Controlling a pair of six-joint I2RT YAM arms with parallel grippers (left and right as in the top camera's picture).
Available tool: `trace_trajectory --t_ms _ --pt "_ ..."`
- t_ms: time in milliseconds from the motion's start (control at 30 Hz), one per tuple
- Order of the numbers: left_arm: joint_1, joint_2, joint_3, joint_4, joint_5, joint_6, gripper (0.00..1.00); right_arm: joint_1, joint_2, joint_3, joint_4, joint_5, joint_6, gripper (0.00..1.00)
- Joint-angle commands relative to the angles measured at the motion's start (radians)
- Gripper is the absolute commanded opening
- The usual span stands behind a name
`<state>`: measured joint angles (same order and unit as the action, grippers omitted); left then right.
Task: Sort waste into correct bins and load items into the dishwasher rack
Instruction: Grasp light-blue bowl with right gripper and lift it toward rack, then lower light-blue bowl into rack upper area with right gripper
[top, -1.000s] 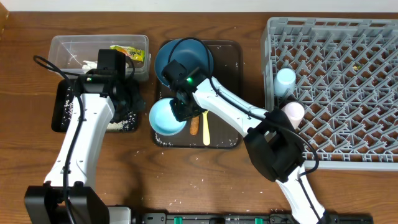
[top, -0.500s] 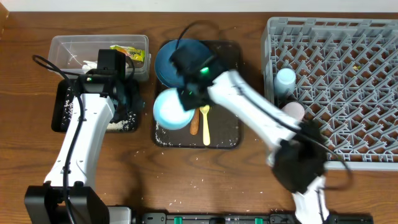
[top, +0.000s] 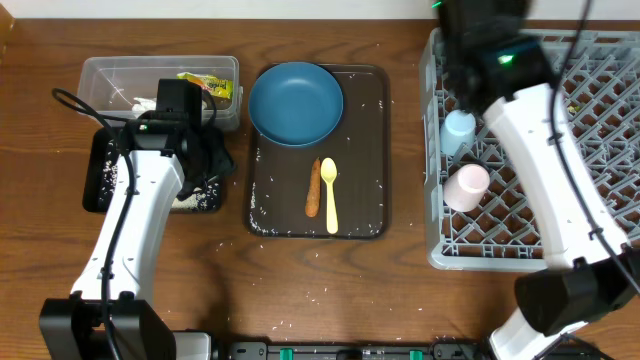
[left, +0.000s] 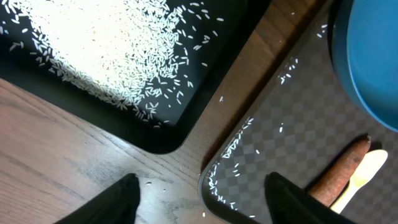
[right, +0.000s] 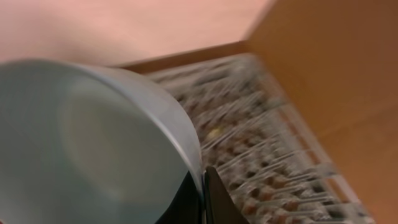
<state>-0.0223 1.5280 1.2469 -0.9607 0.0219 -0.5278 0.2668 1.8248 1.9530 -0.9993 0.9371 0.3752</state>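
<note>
Brown wood table (top: 300, 290). Grey dishwasher rack (top: 600, 150) on the right, dark brown serving tray (left: 280, 168) centre, clear tub (top: 110, 75) and black tray (left: 211, 56) left.

Right gripper (right: 203, 190) is pinched tight on the rim of the light-blue bowl (right: 93, 143), up over the rack's far-left corner. The wrist view is blurred, and the arm hides the bowl from overhead. Bowl looks rigid, light and slick. A thin rim pinch can pivot, so I'd expect swing on fast moves. Best set on edge between the pegs.

Left gripper (left: 208, 199) is spread wide and empty, over bare table between the black tray and the serving tray's corner.

Rice (left: 106, 43) is heaped in the black tray, with stray grains on the serving tray. Also on the serving tray: dark blue bowl (top: 296, 103) at the far end, pale yellow spoon (top: 329, 195) just beside the brown stick (top: 313, 187).

Light-blue cup (top: 459, 128) and pink cup (top: 467, 183) sit along the rack's left edge. Yellow-green wrapper (top: 208, 86) and napkin (top: 145, 103) are in the tub.

Wrapper print is too small to read, and nothing else is legible.
</note>
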Motion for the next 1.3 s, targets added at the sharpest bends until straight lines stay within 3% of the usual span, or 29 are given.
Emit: trace_trajectory --t_ms 0,100,333,600,933,1267 --pt "0.004 -0.013 -0.007 0.002 -0.015 -0.009 0.70 -0.087 0.013 0.001 0.064 0.172 -0.139 0.01" --pt "0.004 -0.013 -0.007 0.002 -0.015 -0.009 0.71 -0.155 0.029 0.000 0.124 0.172 -0.314 0.01" --pt "0.004 -0.013 -0.007 0.034 -0.015 -0.009 0.70 -0.268 0.058 -0.013 0.111 0.161 -0.506 0.01" --pt "0.004 -0.013 -0.007 0.063 -0.015 -0.009 0.71 -0.322 0.155 -0.021 0.052 0.072 -0.502 0.01" --pt "0.004 -0.013 -0.007 0.091 -0.015 -0.009 0.72 -0.386 0.333 -0.021 0.142 0.033 -0.497 0.01" --pt "0.004 -0.013 -0.007 0.137 -0.015 -0.009 0.71 -0.371 0.367 -0.021 0.154 0.005 -0.497 0.01"
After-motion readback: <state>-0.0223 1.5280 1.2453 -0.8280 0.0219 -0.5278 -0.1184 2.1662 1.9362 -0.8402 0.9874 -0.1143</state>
